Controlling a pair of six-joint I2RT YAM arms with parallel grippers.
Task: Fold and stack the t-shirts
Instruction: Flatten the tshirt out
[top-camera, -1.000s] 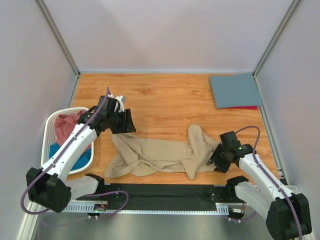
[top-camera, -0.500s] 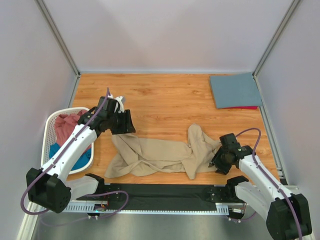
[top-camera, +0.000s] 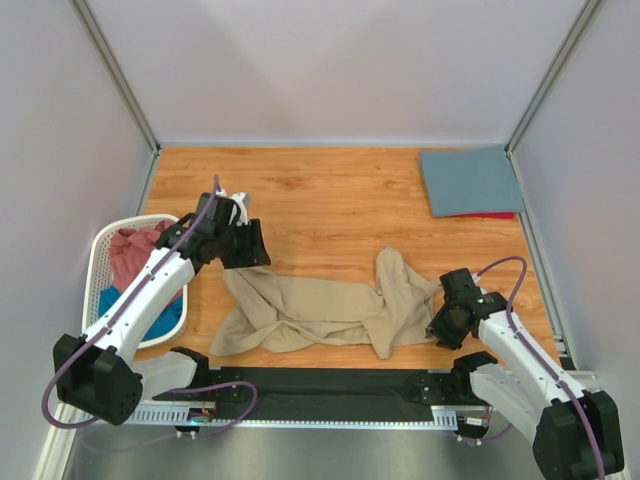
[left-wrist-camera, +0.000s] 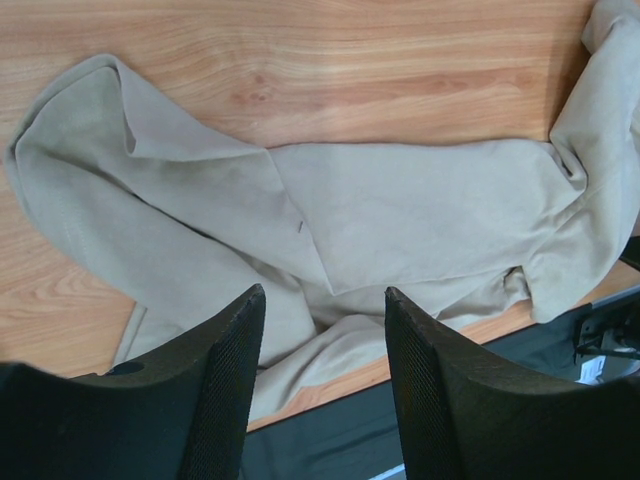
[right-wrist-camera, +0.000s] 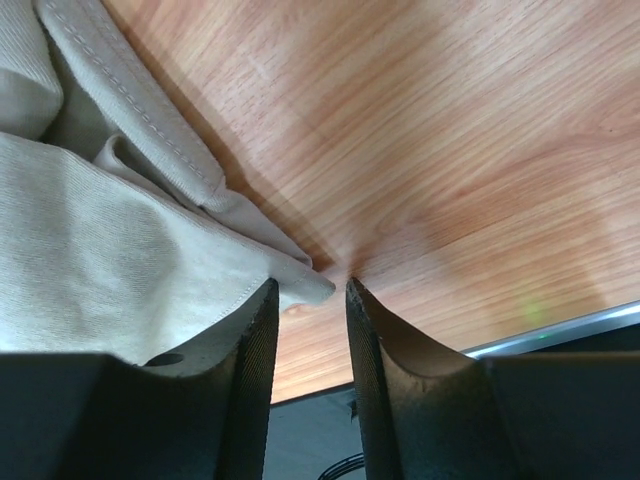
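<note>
A tan t-shirt lies crumpled across the near middle of the wooden table. My left gripper hovers over its upper left corner. In the left wrist view its jaws stand open above the tan cloth, holding nothing. My right gripper is low at the shirt's right edge. In the right wrist view its jaws stand narrowly apart, with a corner of the tan hem poking into the gap. A folded slate blue t-shirt lies on a red one at the back right.
A white slatted basket stands at the left and holds a dusty pink shirt and a teal one. A black strip runs along the near table edge. Grey walls enclose the table on three sides.
The right gripper's jaws have narrowed around the shirt's hem corner, and the gripper has shifted slightly toward the near edge. The left arm has stayed still.
</note>
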